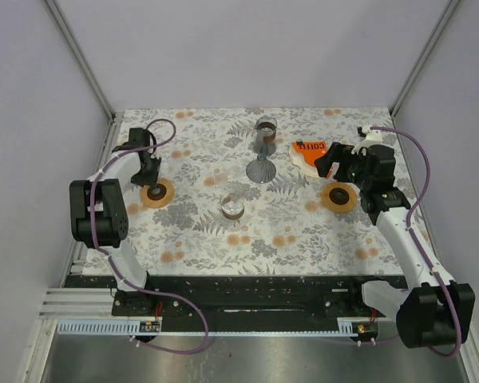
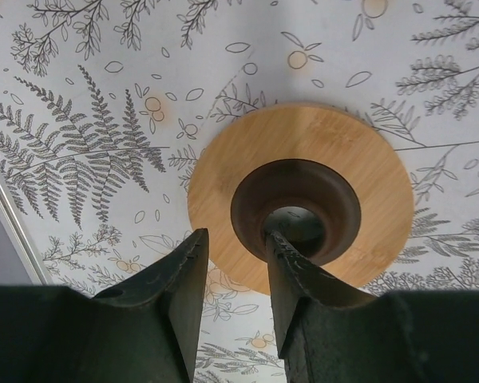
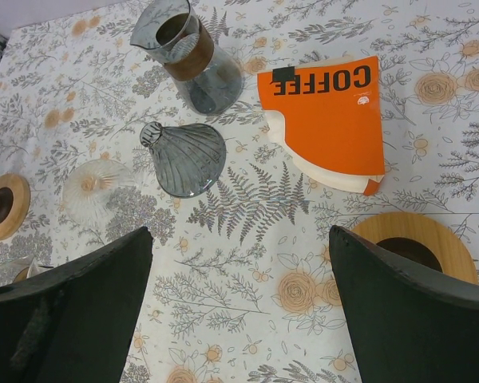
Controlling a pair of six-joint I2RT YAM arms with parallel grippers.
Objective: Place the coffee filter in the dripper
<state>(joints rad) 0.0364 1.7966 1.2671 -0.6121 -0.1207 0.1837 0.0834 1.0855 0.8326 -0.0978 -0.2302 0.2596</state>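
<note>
Two arms hover over the table [image 1: 303, 239]. Left gripper [image 2: 235, 239] has its jaws narrowly parted astride the inner rim of a wooden disc [image 2: 359, 159], one tip in its dark hole; whether they pinch it I cannot tell. Right gripper [image 3: 239, 235] is spread wide, holding nothing. Orange filter pack [image 3: 327, 120] lies flat at 2 o'clock from the grey dripper [image 3: 184, 158], apart from it; carafe [image 3: 193, 56] stands at its 12.

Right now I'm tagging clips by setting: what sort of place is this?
Probably a lab test booth, not a kitchen: bare grey walls, and a carafe, dripper and filter pack staged on a patterned cloth.
</note>
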